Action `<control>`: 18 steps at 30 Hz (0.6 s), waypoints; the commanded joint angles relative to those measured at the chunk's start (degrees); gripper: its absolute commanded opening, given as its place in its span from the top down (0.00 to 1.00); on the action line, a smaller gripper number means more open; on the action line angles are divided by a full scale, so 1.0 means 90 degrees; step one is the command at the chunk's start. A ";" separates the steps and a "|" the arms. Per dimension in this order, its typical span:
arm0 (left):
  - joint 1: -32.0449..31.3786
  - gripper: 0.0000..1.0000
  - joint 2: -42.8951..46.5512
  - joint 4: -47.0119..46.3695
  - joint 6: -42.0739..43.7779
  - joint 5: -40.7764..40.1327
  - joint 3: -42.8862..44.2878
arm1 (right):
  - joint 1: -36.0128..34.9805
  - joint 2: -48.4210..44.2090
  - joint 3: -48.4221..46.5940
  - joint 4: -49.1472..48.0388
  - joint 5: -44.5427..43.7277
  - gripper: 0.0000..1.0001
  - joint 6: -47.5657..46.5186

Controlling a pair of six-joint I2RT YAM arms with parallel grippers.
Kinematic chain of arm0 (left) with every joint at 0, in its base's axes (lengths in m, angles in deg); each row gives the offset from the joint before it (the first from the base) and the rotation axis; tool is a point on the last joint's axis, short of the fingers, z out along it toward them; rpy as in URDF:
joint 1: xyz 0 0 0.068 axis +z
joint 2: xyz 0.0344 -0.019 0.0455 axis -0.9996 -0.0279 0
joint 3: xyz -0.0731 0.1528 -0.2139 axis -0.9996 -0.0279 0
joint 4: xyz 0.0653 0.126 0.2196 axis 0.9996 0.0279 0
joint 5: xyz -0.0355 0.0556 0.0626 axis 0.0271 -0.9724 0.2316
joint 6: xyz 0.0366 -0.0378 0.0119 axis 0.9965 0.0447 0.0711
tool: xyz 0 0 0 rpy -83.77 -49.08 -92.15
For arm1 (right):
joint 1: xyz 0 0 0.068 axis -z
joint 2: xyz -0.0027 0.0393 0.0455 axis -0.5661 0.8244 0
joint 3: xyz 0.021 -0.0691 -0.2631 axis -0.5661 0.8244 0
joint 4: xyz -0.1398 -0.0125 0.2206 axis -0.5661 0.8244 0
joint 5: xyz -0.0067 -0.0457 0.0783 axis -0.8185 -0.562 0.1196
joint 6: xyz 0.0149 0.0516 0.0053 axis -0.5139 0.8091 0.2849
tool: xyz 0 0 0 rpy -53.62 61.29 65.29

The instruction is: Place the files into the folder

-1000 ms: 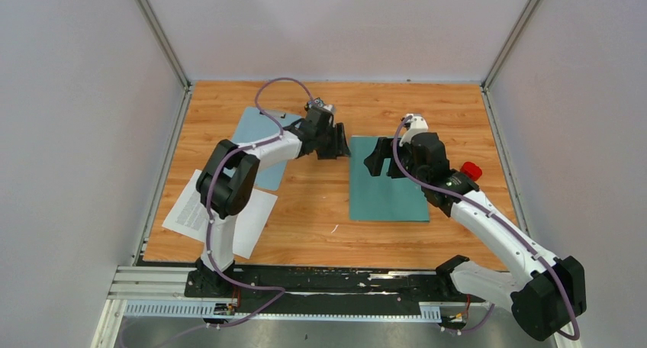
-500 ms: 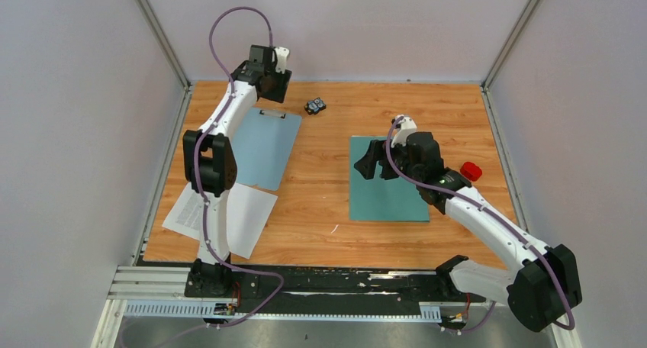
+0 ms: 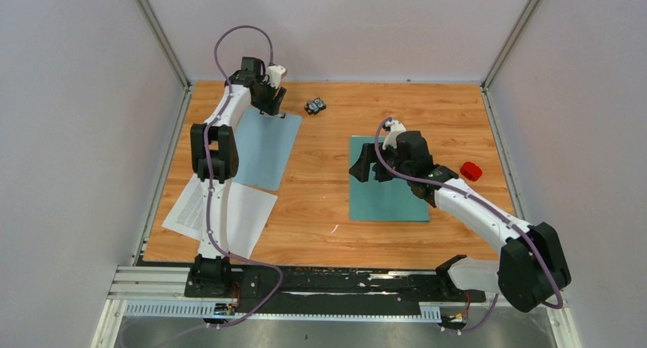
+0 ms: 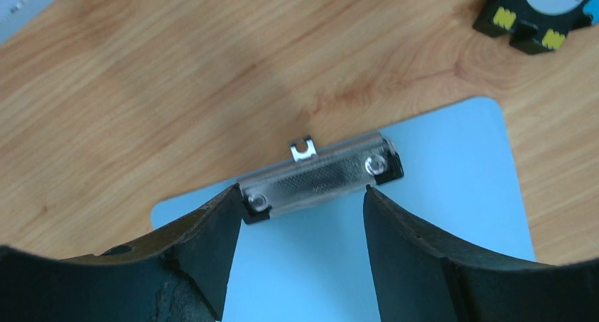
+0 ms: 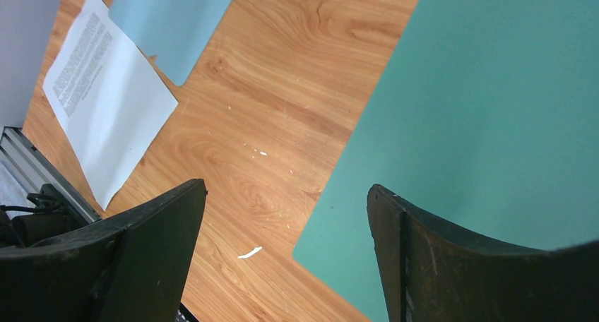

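We find the left gripper (image 4: 302,198) swung off the closed folder (image 3: 389,199) at 3 o'clock to gape empty over the metal clip (image 4: 318,177) of the clipboard (image 4: 395,223) at 10 o'clock, seemingly clear of it, the right gripper (image 5: 286,195) wide and empty above the folder's edge, so the files (image 3: 248,214) wait unfiled at 8 o'clock.

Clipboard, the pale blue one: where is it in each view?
Top external: clipboard left of centre, clip end far.
Left wrist: lower centre, metal clip seen between the left gripper fingers.
Right wrist: top left.
Shared landmark: files at its near end, top and right-wrist views.
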 commanded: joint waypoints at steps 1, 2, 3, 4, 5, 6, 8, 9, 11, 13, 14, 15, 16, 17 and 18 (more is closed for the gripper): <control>-0.0020 0.28 -0.0318 -0.0453 0.0039 0.0073 0.0588 | 0.0030 0.0296 -0.0285 -0.0302 0.0268 0.16 0.0158; -0.0021 0.28 -0.0426 -0.0501 -0.0064 0.0098 0.0639 | 0.0032 0.0356 -0.0316 -0.0302 0.0286 0.16 0.0166; -0.0014 0.28 -0.0527 -0.0515 -0.0169 0.0153 0.0711 | 0.0029 0.0403 -0.0337 -0.0307 0.0299 0.17 0.0172; -0.0011 0.29 -0.0611 -0.0513 -0.0310 0.0135 0.0786 | 0.0022 0.0447 -0.0349 -0.0316 0.0298 0.17 0.0179; -0.0003 0.29 -0.0684 -0.0489 -0.0450 0.0087 0.0851 | 0.0018 0.0466 -0.0355 -0.0325 0.0287 0.17 0.0182; 0.0008 0.29 -0.0721 -0.0481 -0.0564 0.0026 0.0869 | 0.0020 0.0488 -0.0355 -0.0350 0.0254 0.17 0.0196; 0.0032 0.30 -0.0753 -0.0416 -0.0750 -0.0172 0.0842 | 0.0019 0.0558 -0.0313 -0.0478 0.0176 0.17 0.0276; 0.0043 0.31 -0.0758 -0.0323 -0.0803 -0.0269 0.0826 | 0.0019 0.0634 -0.0287 -0.0535 0.0137 0.18 0.0363; 0.0081 0.32 -0.0751 -0.0097 -0.0912 -0.0578 0.0776 | 0.0020 0.0805 -0.0263 -0.0656 0.0163 0.19 0.0583; 0.0194 0.33 -0.0715 0.0089 -0.1085 -0.0809 0.0702 | -0.0031 0.1026 -0.0263 -0.0854 0.0285 0.21 0.0856; 0.0242 0.35 -0.0630 0.0132 -0.1196 -0.0876 0.0577 | -0.0076 0.1139 -0.0290 -0.0894 0.0335 0.21 0.0996; 0.0311 0.38 -0.0532 0.0135 -0.1314 -0.0980 0.0415 | -0.0136 0.1262 -0.0328 -0.1056 0.0351 0.22 0.1104; 0.0388 0.43 -0.0425 0.0098 -0.1454 -0.1033 0.0219 | -0.0219 0.1381 -0.0384 -0.1177 0.0329 0.22 0.1220; 0.0462 0.49 -0.0281 0.0027 -0.1603 -0.1043 0.0013 | -0.0308 0.1528 -0.0435 -0.1274 0.0307 0.23 0.1330; 0.0532 0.53 -0.0141 -0.0082 -0.1793 -0.1096 -0.0244 | -0.0409 0.1673 -0.0506 -0.1364 0.0315 0.23 0.1447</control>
